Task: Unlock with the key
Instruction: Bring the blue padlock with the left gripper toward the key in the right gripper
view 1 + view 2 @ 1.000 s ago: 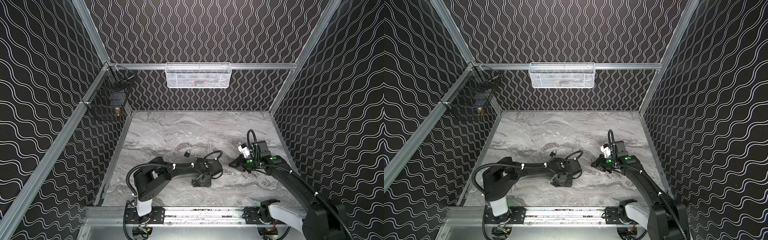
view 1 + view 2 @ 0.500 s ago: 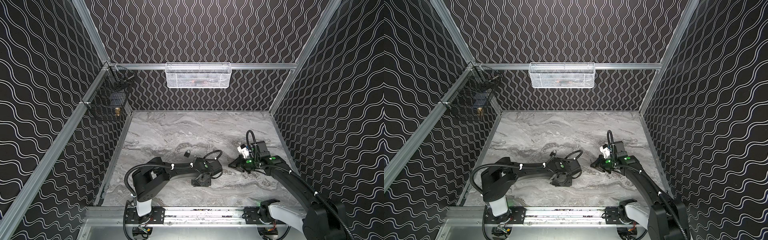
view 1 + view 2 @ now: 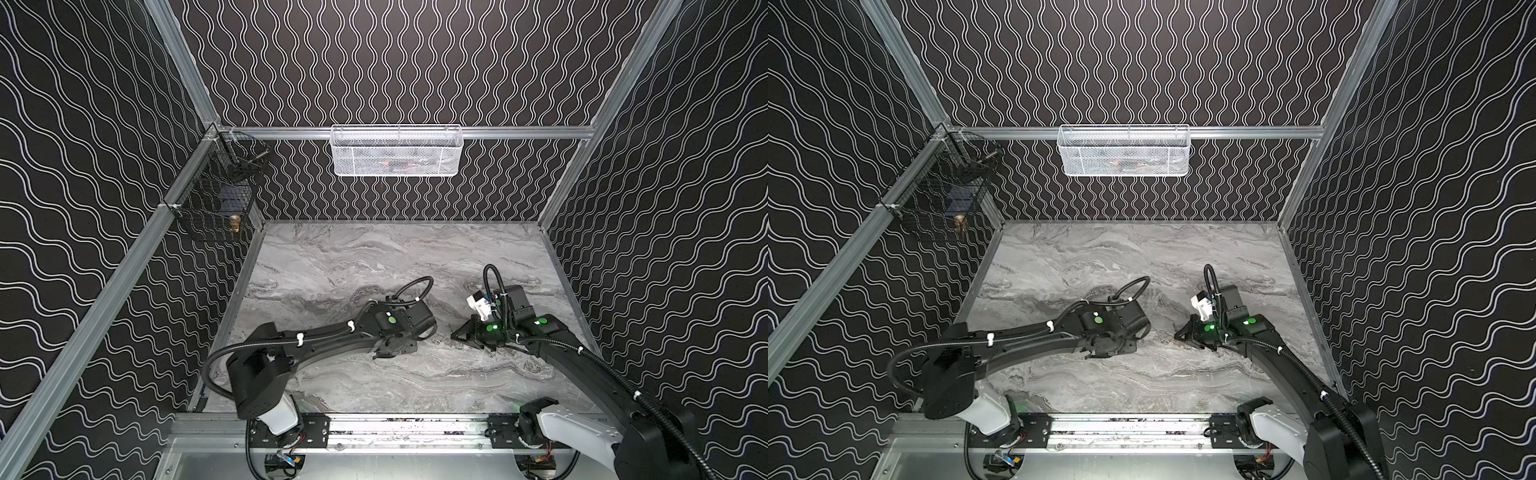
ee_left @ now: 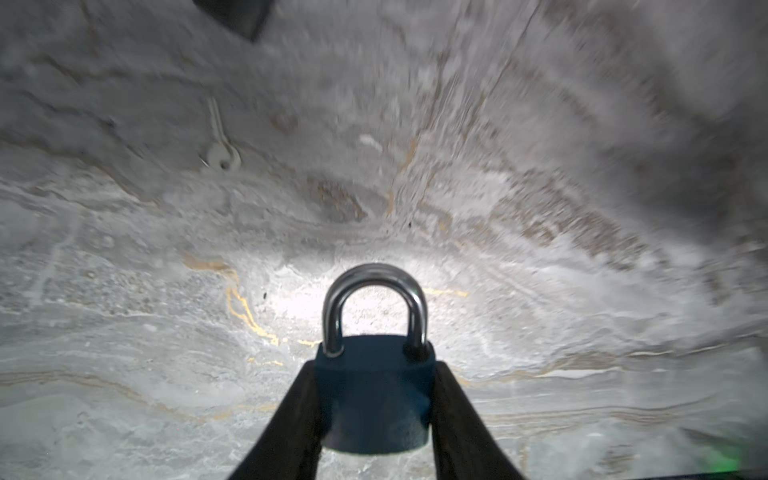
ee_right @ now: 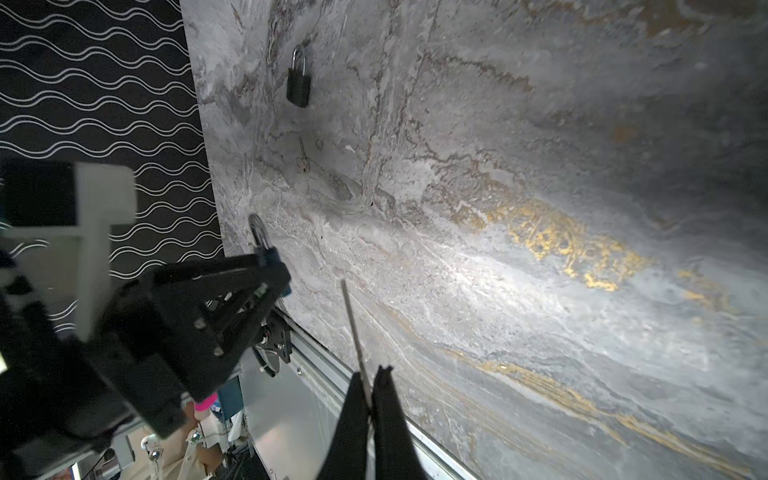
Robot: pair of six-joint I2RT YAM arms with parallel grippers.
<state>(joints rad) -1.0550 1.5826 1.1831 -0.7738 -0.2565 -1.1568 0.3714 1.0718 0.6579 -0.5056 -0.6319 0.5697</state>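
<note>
Left gripper (image 4: 375,366): closed on the blue padlock (image 4: 376,399); one black finger presses on each side of the body.
Blue padlock: the body sits between the fingers and the silver shackle (image 4: 374,272) sticks out past the fingertips. Both legs of the shackle go into the body. The lock is held up off the table.
Right gripper (image 5: 371,374): narrow, the jaws are pressed together on the key (image 5: 353,324).
Key: the thin blade stands out from the fingertips. Its tip is near the left gripper but apart from it, and it is not in the lock.
Second padlock (image 5: 298,85): a dark one that lies flat on the marble table (image 3: 374,257), well apart from both grippers.
Loose key (image 4: 220,151): it lies flat on the table, between the second padlock and the blue padlock in the right wrist view.
Arms: in both top views the two grippers are low over the front half of the table and face each other with a gap between, left (image 3: 390,353) and right (image 3: 461,334).
</note>
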